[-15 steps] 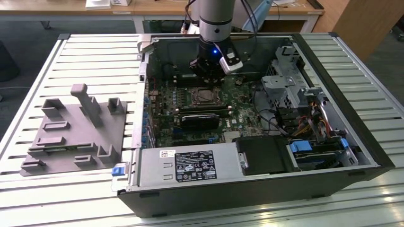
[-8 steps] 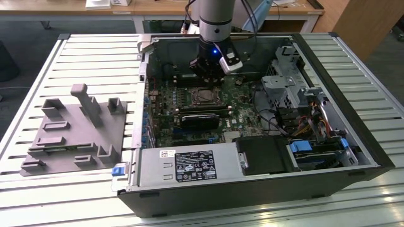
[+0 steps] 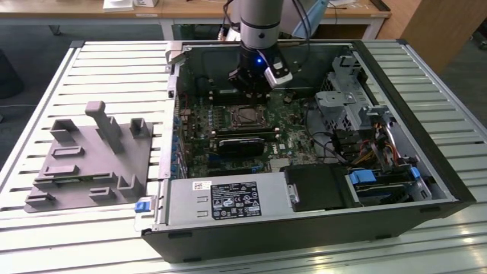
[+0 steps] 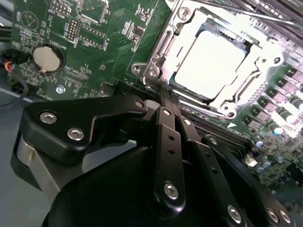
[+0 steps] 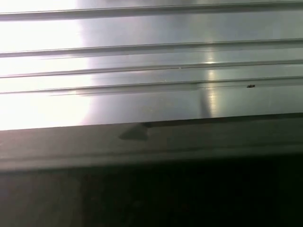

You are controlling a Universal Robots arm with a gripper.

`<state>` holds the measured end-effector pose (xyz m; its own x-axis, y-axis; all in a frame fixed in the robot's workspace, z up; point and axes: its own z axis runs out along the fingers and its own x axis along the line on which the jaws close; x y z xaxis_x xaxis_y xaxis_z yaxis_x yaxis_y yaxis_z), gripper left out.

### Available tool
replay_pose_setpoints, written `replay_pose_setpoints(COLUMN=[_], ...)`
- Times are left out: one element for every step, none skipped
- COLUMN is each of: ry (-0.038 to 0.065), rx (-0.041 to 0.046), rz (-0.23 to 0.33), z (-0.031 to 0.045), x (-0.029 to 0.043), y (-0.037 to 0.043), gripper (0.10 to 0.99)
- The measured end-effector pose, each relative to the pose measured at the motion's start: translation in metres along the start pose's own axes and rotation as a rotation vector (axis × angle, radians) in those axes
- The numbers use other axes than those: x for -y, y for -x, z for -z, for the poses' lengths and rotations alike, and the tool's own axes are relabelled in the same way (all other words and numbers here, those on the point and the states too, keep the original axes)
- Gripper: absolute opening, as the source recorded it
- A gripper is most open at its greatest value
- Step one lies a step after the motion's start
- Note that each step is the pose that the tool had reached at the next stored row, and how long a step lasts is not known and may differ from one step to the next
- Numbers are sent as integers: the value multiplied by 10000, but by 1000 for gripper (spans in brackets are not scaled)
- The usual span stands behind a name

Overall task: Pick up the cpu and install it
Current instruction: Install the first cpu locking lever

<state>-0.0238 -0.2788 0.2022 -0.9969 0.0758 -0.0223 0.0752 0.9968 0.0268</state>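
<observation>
Inside the open computer case (image 3: 304, 154), which lies on its side on the slatted metal worktop (image 3: 114, 68), the green motherboard (image 3: 228, 142) faces up. The cpu (image 4: 210, 64) sits in the black-framed socket (image 3: 247, 116) near the board's middle, its shiny top bright in the second wrist view, with the metal retention frame (image 4: 161, 47) around it. The arm's hand (image 3: 251, 85) hangs just above the board, near the socket on its far side in the exterior view. In the second wrist view its black fingers (image 4: 168, 142) lie pressed together and hold nothing, their tips pointing toward the socket's edge. A round coin battery (image 4: 47, 57) sits on the board, well apart from the socket. On the exterior view's left, a grey tray (image 3: 91, 165) with upright posts rests on the worktop beside the case.
</observation>
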Motion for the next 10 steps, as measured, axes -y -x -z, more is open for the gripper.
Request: replay_pose_setpoints(ry=[0,-1,-6,-17,-28,-32,-35,-34,-34,-34], rx=[0,0,-1,2,3,2,2,2,2,3], rz=[0,0,0,1,2,3,2,2,1,2], z=[19,39,56,59,59,60,60,59,58,57], x=[-1,-1,-1,-2,-2,2,10,16,22,28], y=[1,1,1,2,2,2,2,3,3,4], gripper=[106,106,106,106,106,106,106,106,106,106])
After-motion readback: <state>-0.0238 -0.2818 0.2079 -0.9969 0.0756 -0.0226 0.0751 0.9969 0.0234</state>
